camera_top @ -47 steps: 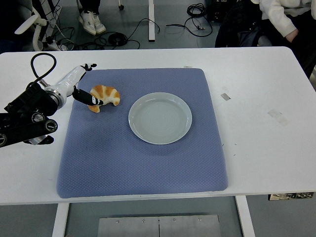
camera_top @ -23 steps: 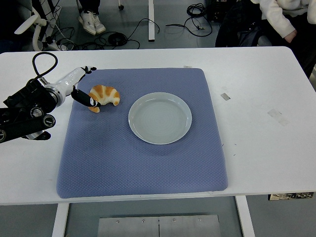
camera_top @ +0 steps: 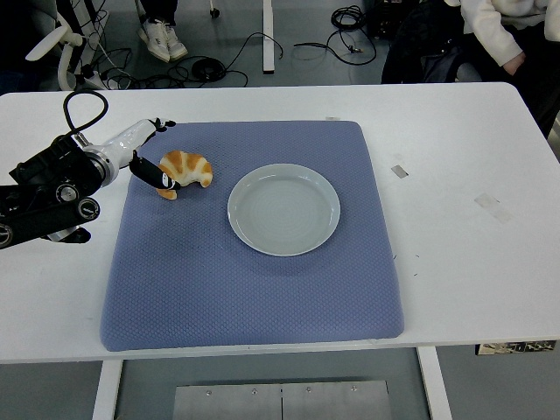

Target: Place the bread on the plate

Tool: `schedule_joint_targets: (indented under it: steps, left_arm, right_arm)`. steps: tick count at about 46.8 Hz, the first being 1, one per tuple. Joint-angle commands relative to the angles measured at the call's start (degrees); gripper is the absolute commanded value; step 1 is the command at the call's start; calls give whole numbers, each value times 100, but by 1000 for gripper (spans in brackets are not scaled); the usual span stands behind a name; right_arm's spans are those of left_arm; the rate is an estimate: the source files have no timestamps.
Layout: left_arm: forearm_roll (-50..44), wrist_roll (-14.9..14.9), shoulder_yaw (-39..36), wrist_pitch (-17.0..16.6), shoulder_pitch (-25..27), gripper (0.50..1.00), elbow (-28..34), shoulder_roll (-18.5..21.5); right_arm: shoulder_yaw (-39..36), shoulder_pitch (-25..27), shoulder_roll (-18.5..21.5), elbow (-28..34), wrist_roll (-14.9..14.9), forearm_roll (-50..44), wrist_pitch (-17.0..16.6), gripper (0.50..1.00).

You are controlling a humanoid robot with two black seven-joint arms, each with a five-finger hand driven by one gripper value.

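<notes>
The bread (camera_top: 186, 170), a golden croissant, lies on the blue mat (camera_top: 245, 289) just left of the pale round plate (camera_top: 283, 210), which has nothing on it. My left hand (camera_top: 150, 150), white with black fingertips, reaches in from the left edge beside the croissant. One black fingertip (camera_top: 164, 180) touches the croissant's lower left end, and another finger (camera_top: 160, 123) points away above it. The fingers are spread and do not close around the bread. A narrow strip of mat separates bread and plate.
The mat covers the middle of the white table (camera_top: 455, 262). Two small bits of tape (camera_top: 399, 171) lie on the table to the right. A seated person's sleeve (camera_top: 499, 31) shows at the top right, beyond the far edge.
My left arm has shifted only very slightly. The hand stays by the croissant, which has barely moved.
</notes>
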State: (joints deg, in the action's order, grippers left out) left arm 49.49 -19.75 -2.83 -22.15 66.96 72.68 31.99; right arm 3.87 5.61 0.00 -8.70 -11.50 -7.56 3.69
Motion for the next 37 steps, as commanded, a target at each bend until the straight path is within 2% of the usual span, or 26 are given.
schedule_joint_targets:
  steps: [1,18,37]
  left_arm:
    - [17,-11,-8,0,19,961,1,0]
    - [35,-11,-34,167,19,957,-386,-193]
    - [184,-20,10,167,-8,890,-465,-483]
  right_arm:
    - [0,1,0,0,-1,0,0,1000]
    - [0,1,0,0,8,0,0,1000]
    - [0,-7,0,0,8,0,0,1000]
